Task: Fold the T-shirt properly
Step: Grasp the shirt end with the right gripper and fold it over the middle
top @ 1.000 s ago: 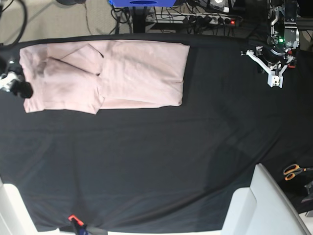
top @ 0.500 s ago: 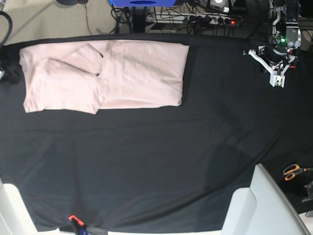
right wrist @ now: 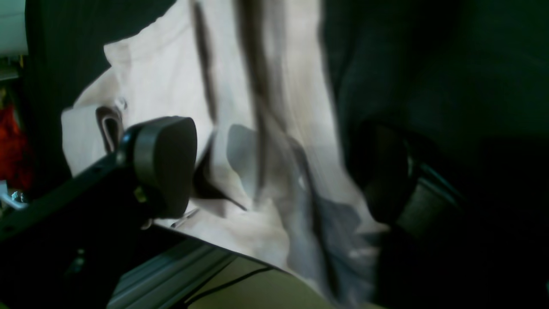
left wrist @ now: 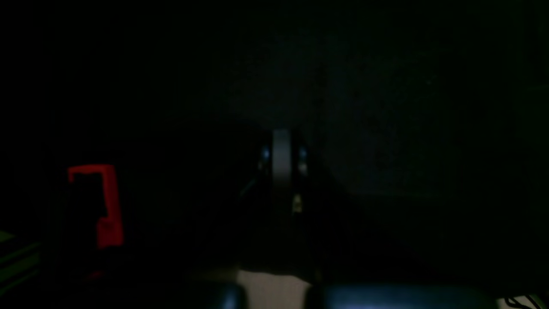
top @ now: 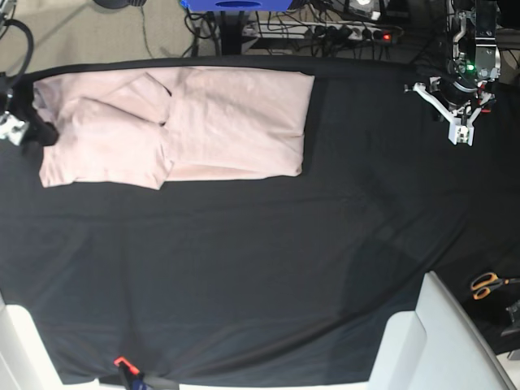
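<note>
The pale pink T-shirt (top: pixel 203 122) lies partly folded at the back left of the black cloth, with one sleeve flap turned over its middle. My right gripper (top: pixel 31 130) is at the shirt's left edge. In the right wrist view it (right wrist: pixel 274 176) is open wide, and the shirt (right wrist: pixel 266 107) lies below, between the two dark pads (right wrist: pixel 163 167). My left gripper (top: pixel 460 134) hangs over the far right of the table, away from the shirt. The left wrist view is nearly black, and its fingers (left wrist: pixel 282 167) show pressed together, shut on nothing.
The black cloth (top: pixel 260 268) covers the whole table. Orange-handled scissors (top: pixel 486 284) lie at the right edge beside a white panel (top: pixel 431 341). A small red clip (top: pixel 122 362) sits at the front edge. Cables and a power strip (top: pixel 349 32) run behind the table.
My right gripper opened wide, drew back to the left edge of the view and came in again at the shirt's left edge. The shirt and the left arm stayed nearly still.
</note>
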`<act>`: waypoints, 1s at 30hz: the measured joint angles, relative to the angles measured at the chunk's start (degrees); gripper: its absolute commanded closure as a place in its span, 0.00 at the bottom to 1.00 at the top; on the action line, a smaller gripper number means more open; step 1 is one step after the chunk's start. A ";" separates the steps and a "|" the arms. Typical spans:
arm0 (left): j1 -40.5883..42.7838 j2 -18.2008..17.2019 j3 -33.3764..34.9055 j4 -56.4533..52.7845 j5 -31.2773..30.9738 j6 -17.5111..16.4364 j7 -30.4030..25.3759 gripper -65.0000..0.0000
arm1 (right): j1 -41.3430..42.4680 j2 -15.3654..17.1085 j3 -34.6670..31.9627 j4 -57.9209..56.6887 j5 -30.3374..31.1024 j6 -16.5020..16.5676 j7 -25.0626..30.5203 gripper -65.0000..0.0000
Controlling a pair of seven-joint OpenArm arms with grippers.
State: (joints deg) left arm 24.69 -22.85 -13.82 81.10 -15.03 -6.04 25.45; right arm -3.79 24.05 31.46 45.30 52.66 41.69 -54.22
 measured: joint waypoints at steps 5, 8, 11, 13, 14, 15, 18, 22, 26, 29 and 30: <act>-0.04 0.35 0.00 -0.02 0.02 0.00 0.00 1.00 | -0.26 -4.11 -2.40 5.57 -0.28 -0.07 -2.34 0.15; -0.04 0.35 0.00 -0.04 0.00 0.00 0.02 1.00 | -0.55 -4.59 -2.40 5.81 0.09 -0.04 -2.27 0.21; -0.02 0.37 0.00 -0.11 0.00 -0.02 0.02 1.00 | -0.55 -5.22 -2.40 4.79 0.28 -0.04 -2.16 0.41; 0.02 0.44 0.00 -0.11 0.00 0.00 0.02 1.00 | -0.68 -5.42 -2.84 3.98 -0.20 -0.09 -1.31 0.58; 0.11 0.42 0.00 -0.11 0.00 0.00 0.04 1.00 | -0.74 -5.51 -3.04 3.89 -0.52 -0.11 -1.01 0.65; 0.09 0.44 0.00 -0.11 0.02 0.02 0.04 1.00 | -0.85 -5.60 -3.08 3.74 -0.87 -0.24 -1.01 0.72; 0.07 0.44 0.17 -0.11 0.00 0.00 0.02 1.00 | -0.81 -5.97 -3.15 3.48 -1.92 -0.74 -1.03 0.96; 0.09 0.48 0.24 -0.11 0.00 0.00 0.02 1.00 | 0.15 -5.97 -3.26 3.48 -3.21 -0.66 -1.49 0.98; 0.11 0.46 0.26 -0.11 0.00 0.00 0.00 1.00 | -0.15 -6.27 -3.74 5.84 -4.28 -0.74 0.59 0.99; 0.11 0.48 0.04 -0.11 -0.07 0.00 0.00 1.00 | -1.51 -7.21 -4.11 12.90 -7.72 -2.49 0.48 0.99; 0.11 0.46 0.04 -0.11 0.00 0.00 0.04 1.00 | -2.34 -7.56 -4.15 16.17 -7.93 -3.13 0.22 0.99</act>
State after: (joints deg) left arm 24.80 -22.39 -13.78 80.99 -15.03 -6.04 25.50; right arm -6.13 16.49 27.31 61.47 44.73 38.57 -54.00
